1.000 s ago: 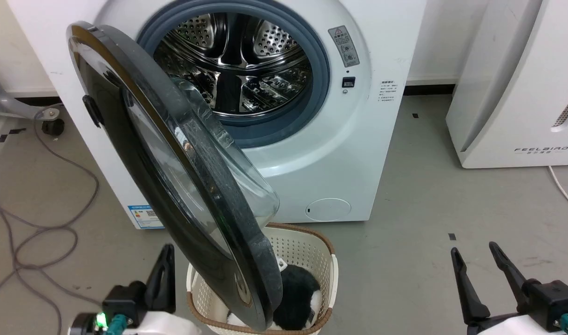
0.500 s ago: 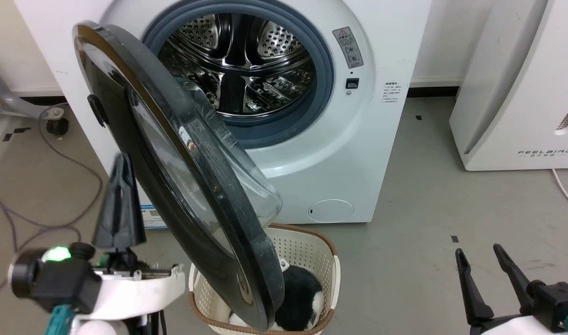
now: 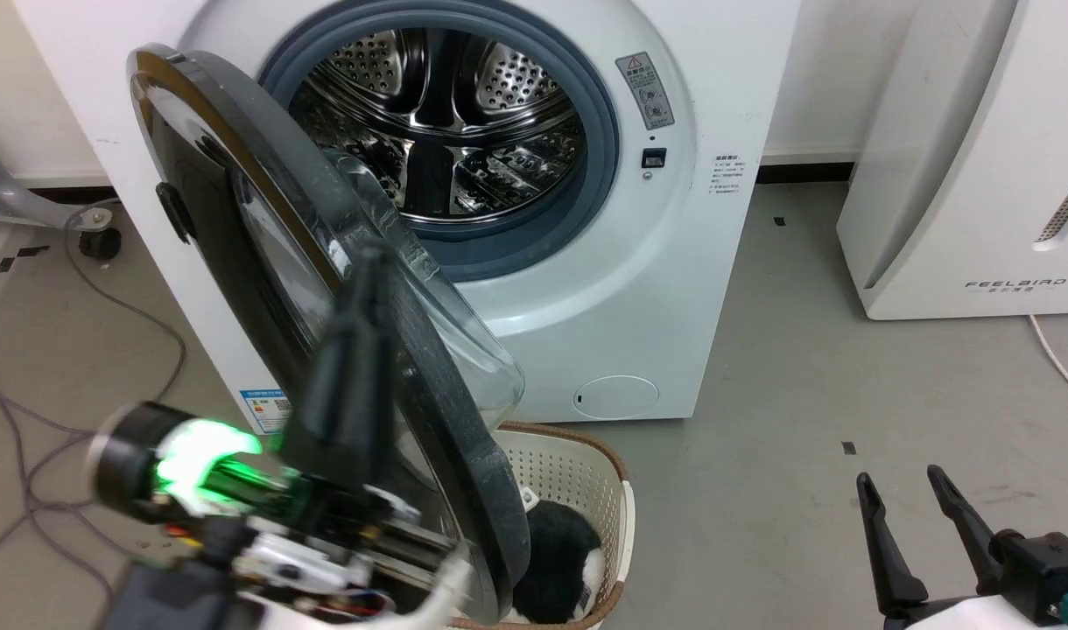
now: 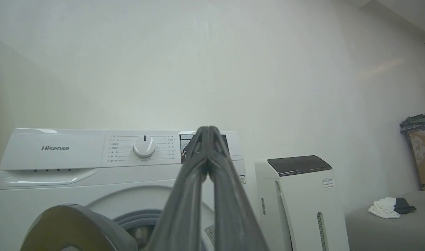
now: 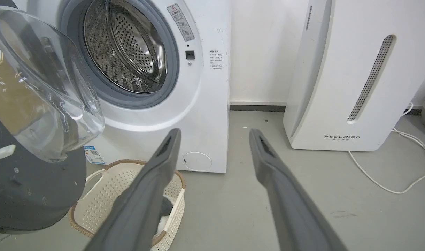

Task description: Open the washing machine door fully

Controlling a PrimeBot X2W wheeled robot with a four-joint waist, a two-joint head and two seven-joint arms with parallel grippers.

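Grey floor, white washing machine (image 3: 665, 315): the washing machine door (image 3: 236, 201) stands half-open on its left hinge. Left gripper (image 4: 208, 134) has its fingers pressed together, empty; right gripper (image 3: 898, 477) is spread. Likely best: press the inner rim, sweeping outward.

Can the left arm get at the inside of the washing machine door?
Likely yes: the shut left tool is raised just outside the washing machine door, and must still get round its edge; contact unclear.
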